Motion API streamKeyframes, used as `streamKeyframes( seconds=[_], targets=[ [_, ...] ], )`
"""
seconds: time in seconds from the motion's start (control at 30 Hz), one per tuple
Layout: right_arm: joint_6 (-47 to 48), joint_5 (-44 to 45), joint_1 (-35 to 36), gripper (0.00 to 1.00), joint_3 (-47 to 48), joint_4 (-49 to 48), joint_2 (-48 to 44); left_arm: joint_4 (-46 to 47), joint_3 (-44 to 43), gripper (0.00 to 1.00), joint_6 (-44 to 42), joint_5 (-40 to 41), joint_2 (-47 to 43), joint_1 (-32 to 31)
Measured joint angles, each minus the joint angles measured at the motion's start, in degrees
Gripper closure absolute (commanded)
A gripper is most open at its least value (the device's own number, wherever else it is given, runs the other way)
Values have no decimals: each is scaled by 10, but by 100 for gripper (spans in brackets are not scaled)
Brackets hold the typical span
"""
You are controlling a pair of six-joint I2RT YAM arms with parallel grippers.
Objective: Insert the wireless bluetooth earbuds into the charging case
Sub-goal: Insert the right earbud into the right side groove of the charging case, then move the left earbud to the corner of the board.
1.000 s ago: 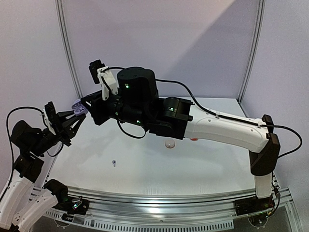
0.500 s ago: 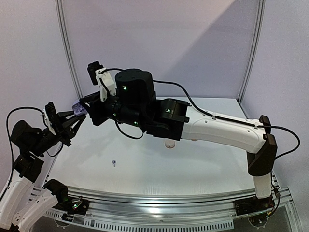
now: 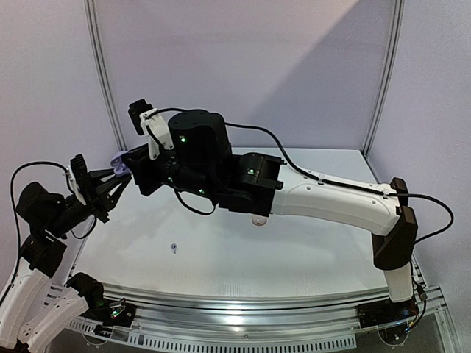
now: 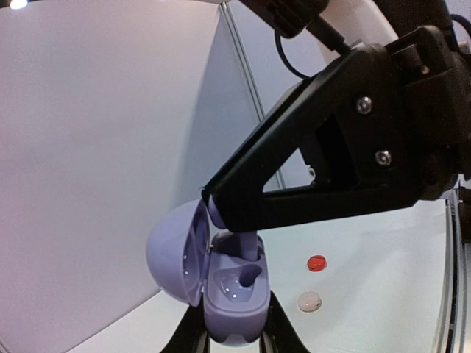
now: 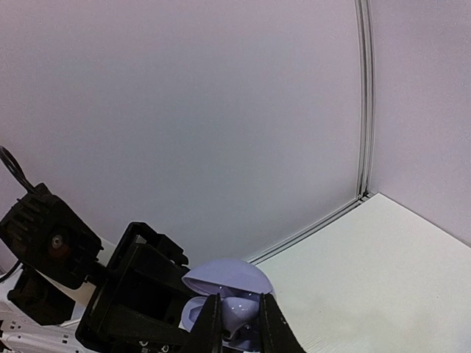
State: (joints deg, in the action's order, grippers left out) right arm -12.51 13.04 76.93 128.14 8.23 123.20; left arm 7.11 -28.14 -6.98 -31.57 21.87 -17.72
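We're gripping the open lilac case [image 4: 232, 298] in our left gripper [image 4: 232, 334] while our right gripper [image 5: 238, 323], closed on a lilac earbud [image 4: 237, 246], is hovering right over the case's base, the earbud's long axis pointing down toward the well.
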Motion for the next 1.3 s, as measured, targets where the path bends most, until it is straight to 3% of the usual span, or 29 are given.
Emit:
streamKeyframes(
  seconds=[0.23, 0.53, 0.8, 0.97, 1.13, 1.3],
  targets=[
    [34, 20, 4, 96, 19, 21, 16, -11, -3, 100, 0, 2, 4, 0],
    [50, 30, 7, 59, 20, 30, 18, -25, -3, 100, 3, 7, 7, 0],
    [51, 33, 8, 43, 20, 33, 18, -29, -3, 100, 37, 16, 7, 0],
    [50, 36, 7, 44, 15, 16, 15, -43, -3, 100, 70, 52, 7, 2],
    [10, 50, -2, 50, -59, -13, -33, -75, -3, 100, 93, 96, 7, 16],
    [-65, 66, -27, 41, -48, 48, -29, -103, -4, 100, 103, 138, 8, 47]
  ],
)
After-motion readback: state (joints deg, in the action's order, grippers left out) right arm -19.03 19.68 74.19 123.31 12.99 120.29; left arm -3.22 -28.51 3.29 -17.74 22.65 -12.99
